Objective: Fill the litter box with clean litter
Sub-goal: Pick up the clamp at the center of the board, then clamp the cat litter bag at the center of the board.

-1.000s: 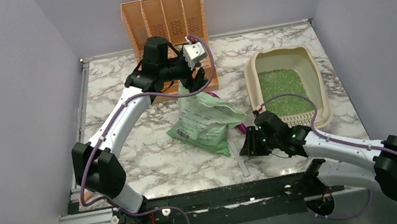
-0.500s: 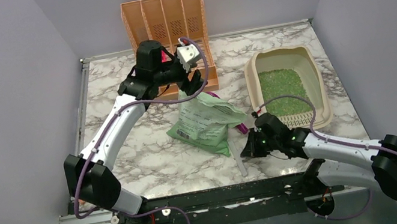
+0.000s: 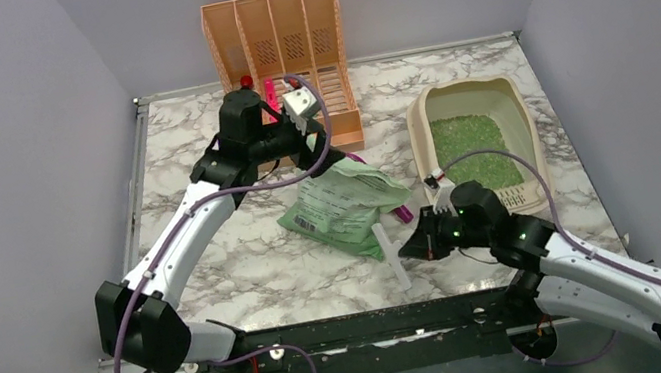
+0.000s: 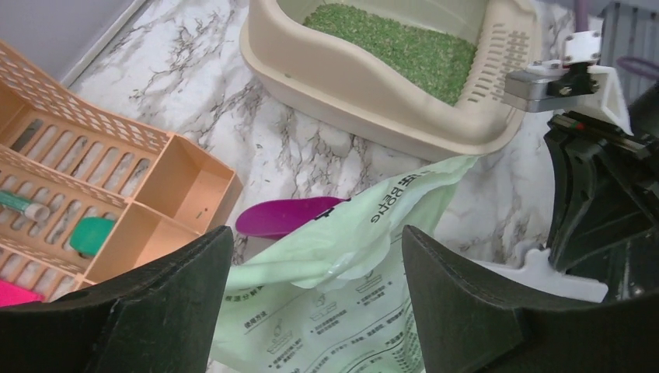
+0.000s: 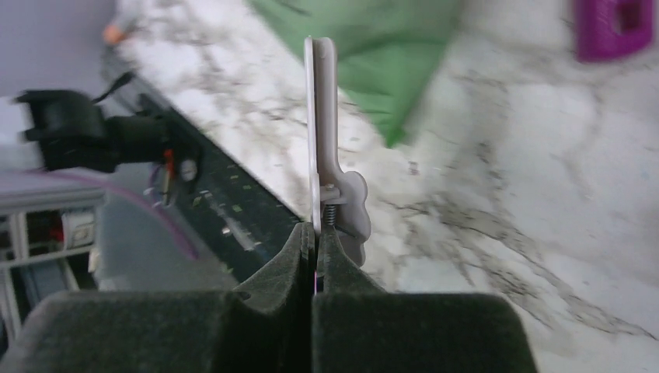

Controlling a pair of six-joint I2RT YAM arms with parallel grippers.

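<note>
The overhead view is lit evenly from above; only soft shadows are cast on the desk (image 3: 248,261) beneath the arms. In the left wrist view the litter box (image 4: 373,101) is rendered sharply. The right wrist view is smeared: the green bag (image 5: 373,47) is blurred, the white clip (image 5: 320,140) less so.

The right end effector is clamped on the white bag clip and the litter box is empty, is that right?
No. The litter box is not empty: the left wrist view shows green litter covering its floor. The right end effector is indeed clamped on the white bag clip.
</note>
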